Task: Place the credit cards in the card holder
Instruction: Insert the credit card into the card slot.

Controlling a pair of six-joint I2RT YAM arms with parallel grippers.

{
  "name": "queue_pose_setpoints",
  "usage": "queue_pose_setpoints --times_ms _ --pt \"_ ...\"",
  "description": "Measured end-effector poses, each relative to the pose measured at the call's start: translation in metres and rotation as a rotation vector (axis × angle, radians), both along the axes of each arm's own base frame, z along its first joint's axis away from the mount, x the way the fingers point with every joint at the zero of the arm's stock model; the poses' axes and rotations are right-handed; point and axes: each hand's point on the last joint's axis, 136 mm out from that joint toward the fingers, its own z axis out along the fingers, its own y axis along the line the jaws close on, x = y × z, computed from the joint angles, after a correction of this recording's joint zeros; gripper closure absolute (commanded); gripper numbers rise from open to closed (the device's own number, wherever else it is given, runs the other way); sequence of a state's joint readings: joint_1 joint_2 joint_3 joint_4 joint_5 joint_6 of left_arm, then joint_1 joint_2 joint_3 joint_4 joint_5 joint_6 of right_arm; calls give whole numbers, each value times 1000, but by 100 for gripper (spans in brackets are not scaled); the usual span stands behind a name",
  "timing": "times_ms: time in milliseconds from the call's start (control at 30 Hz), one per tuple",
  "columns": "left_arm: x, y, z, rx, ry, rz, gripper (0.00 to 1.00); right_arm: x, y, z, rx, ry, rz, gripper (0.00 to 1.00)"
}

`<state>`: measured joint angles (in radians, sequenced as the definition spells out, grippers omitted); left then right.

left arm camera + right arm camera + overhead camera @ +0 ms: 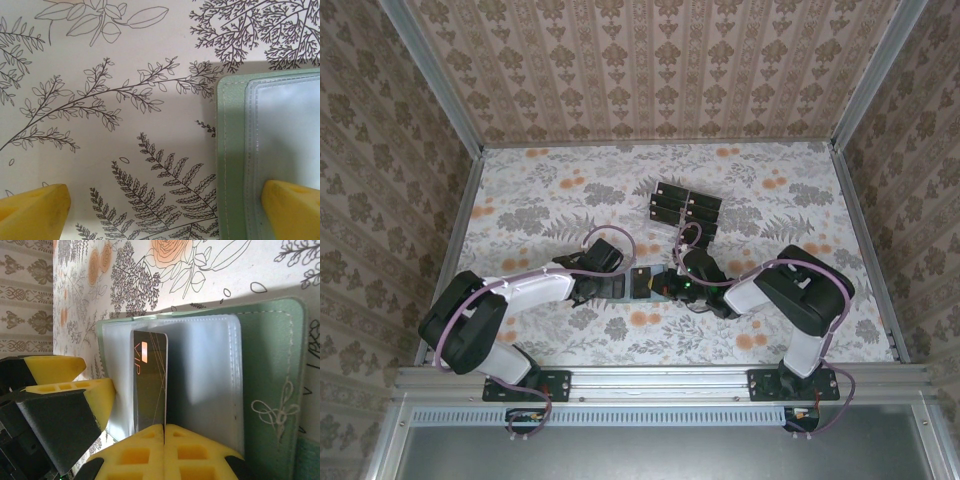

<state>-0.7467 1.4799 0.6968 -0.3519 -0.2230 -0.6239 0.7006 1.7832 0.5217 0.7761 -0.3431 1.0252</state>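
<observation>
Currently, at lower centre, the right gripper [164, 429] clamps a glossy black rectangular card [150, 385], apparently entering the pale sage-green wallet's [272, 365] clear sleeve [210, 370]; it likely needs pushing deeper while the wide-spread, empty left gripper [165, 207] keeps one finger over the wallet.

I saw the floral-print table [570, 200] boxed in by damask-papered walls [650, 70] behind it and on both sides. A metal rail [660, 383] ran along its near edge, and soft light fell across it.
</observation>
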Motion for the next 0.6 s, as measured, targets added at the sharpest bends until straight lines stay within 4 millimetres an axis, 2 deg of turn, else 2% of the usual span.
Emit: queue_pose_setpoints --times_ms 367,600 --pt "0 0 0 0 0 0 0 0 2 1 7 0 9 100" --pt "0 0 0 0 0 0 0 1 12 5 19 -4 32 100"
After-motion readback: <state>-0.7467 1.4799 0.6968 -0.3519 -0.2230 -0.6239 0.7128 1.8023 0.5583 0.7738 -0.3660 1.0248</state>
